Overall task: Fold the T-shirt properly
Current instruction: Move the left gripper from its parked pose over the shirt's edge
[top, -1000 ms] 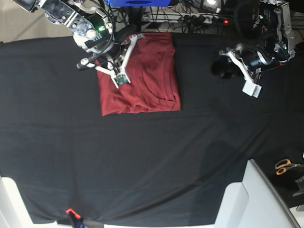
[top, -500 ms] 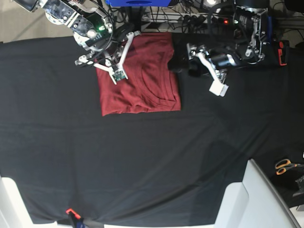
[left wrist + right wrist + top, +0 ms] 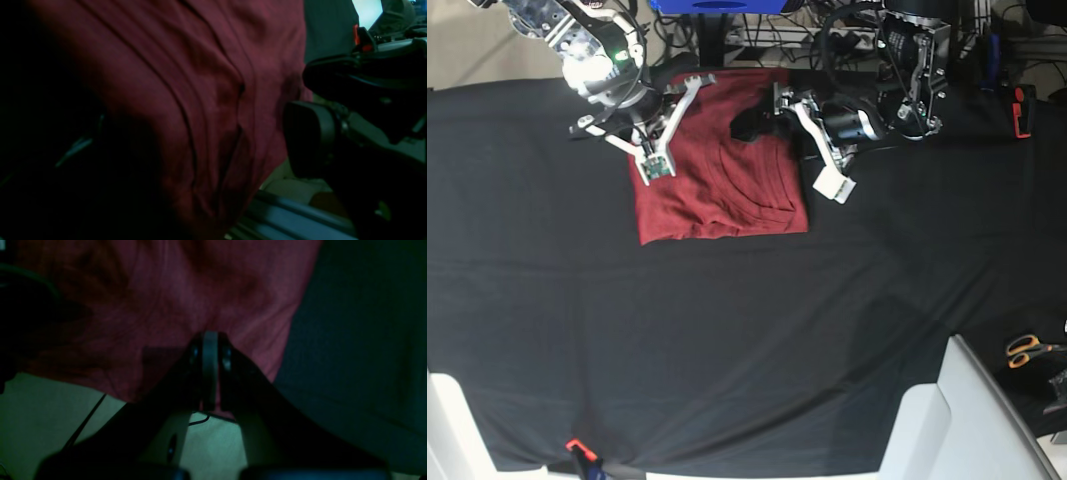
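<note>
The maroon T-shirt (image 3: 727,190) lies folded into a rough square at the back of the black cloth. My right gripper (image 3: 672,90) is at its back left corner. In the right wrist view the right gripper (image 3: 209,340) is shut, and creases in the T-shirt (image 3: 200,290) run to its tips. My left gripper (image 3: 762,122) reaches over the shirt's back right part. In the left wrist view the left gripper (image 3: 200,143) is open wide, one black fingertip (image 3: 308,140) stands to the right, and the T-shirt (image 3: 200,66) fills the gap.
Black cloth (image 3: 727,330) covers the table. Cables and a power strip (image 3: 847,40) run along the back edge, right behind the shirt. Orange scissors (image 3: 1027,350) lie at the right edge by a white panel (image 3: 972,420). An orange clip (image 3: 577,446) sits at the front.
The left arm has swung in from the right side of the table to the shirt's back right part, its jaws opening. The right gripper has shifted slightly back and left, staying shut.
</note>
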You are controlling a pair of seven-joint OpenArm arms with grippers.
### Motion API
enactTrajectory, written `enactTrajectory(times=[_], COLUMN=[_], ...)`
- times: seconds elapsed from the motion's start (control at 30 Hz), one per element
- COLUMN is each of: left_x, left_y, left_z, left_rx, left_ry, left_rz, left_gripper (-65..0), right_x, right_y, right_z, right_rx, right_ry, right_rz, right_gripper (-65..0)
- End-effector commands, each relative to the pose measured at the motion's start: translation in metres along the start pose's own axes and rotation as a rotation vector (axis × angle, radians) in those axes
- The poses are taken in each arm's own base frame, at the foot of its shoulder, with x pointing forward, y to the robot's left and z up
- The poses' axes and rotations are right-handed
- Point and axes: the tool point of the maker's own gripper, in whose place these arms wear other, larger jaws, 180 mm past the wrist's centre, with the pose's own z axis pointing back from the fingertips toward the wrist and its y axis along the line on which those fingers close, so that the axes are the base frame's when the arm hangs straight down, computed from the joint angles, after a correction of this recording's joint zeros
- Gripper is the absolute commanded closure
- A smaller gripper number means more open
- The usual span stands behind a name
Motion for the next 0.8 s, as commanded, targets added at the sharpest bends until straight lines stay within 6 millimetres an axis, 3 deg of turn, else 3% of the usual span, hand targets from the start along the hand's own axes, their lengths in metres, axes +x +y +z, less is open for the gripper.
enactTrajectory(times=[0.0,0.27,0.33,0.5,0.67,0.77], left_x=[-0.003,-0.015,-0.012,-0.024,-0.017,-0.018], left_y=[-0.001,0.01,0.011,0.018,0.022,0.02], left_z=[-0.003,-0.016,-0.018,-0.023,-0.019,-0.009], left_rx=[0.01,0.009,0.007,0.008,0.019,0.024], left_ry=[0.031,0.056,0.03,0.055,0.054,0.147], left_rz=[-0.013,0.063,0.068,0.118,0.094,0.0], left_gripper=[-65.0,-63.5,-48.4,0.0,0.0,0.0], right_x=[0.012,0.025,0.026,0.032,0.035,0.034], right_y=[0.003,0.006,0.001,-0.02,-0.045,-0.061], right_z=[0.006,0.019,0.019,0.021,0.023,0.024], right_rx=[0.011,0.026,0.016,-0.035,-0.091,-0.127], right_ry=[-0.041,-0.089,-0.093,-0.112,-0.126,-0.125], right_rz=[-0.006,-0.027,-0.033,-0.089,-0.129,-0.153], right_gripper=[-1.5,-1.5,-1.5,-1.5,-1.5,-1.5])
